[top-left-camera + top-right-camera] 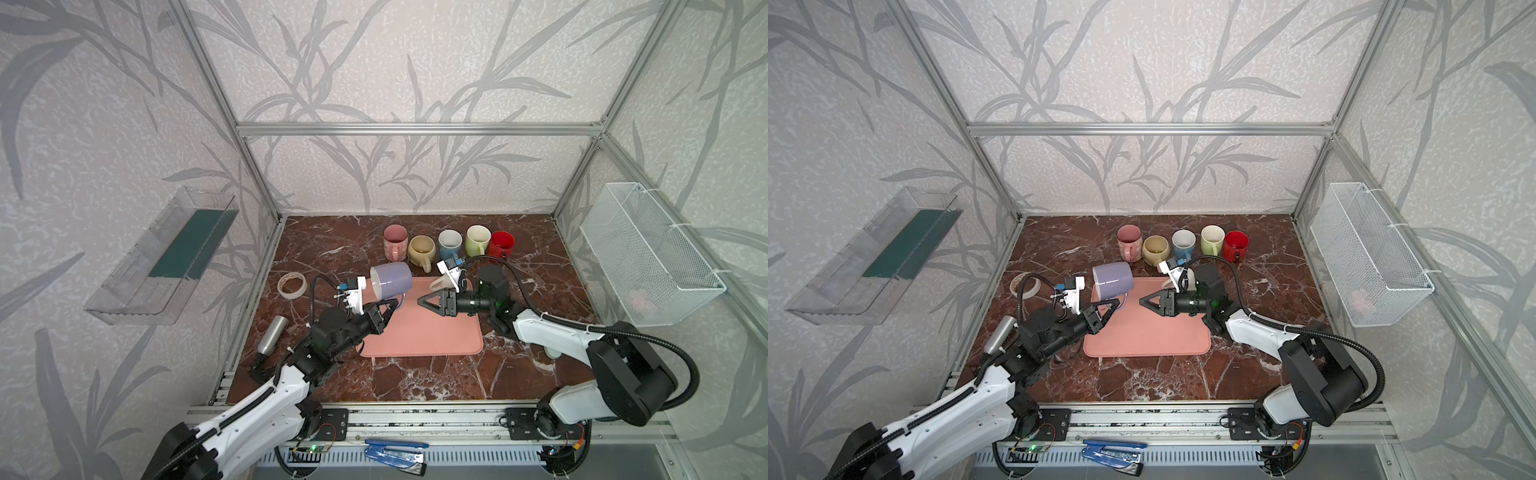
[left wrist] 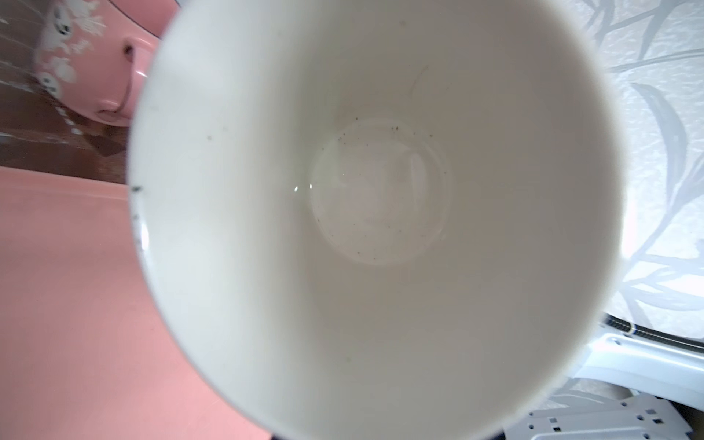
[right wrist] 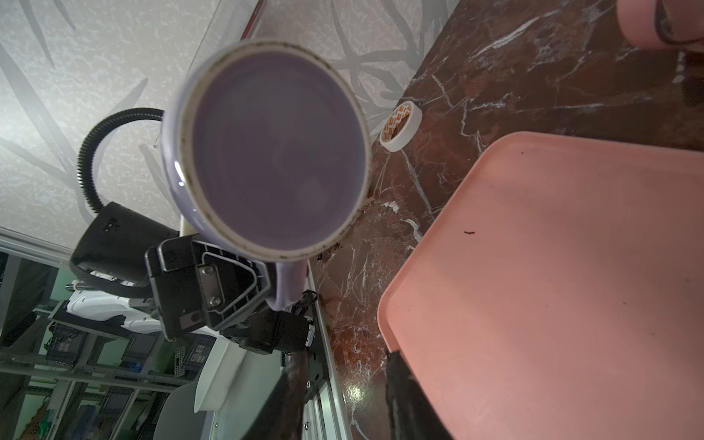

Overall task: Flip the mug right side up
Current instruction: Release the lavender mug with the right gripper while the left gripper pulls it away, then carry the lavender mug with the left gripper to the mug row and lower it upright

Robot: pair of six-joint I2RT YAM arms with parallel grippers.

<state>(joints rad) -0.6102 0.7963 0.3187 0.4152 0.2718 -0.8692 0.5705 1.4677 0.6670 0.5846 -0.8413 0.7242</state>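
Over the pink tray (image 1: 428,336), the purple mug (image 1: 390,280) hangs on its side.
The left gripper (image 1: 388,311) pinches only its handle (image 3: 287,285); the right gripper (image 1: 424,300), nearby, is partly open and empty. So thin a hold may let the mug swivel or drop.

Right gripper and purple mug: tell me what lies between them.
Nothing: in both top views the gap from the right gripper to the purple mug is open air over the bare pink tray. The left gripper grips the mug's handle.
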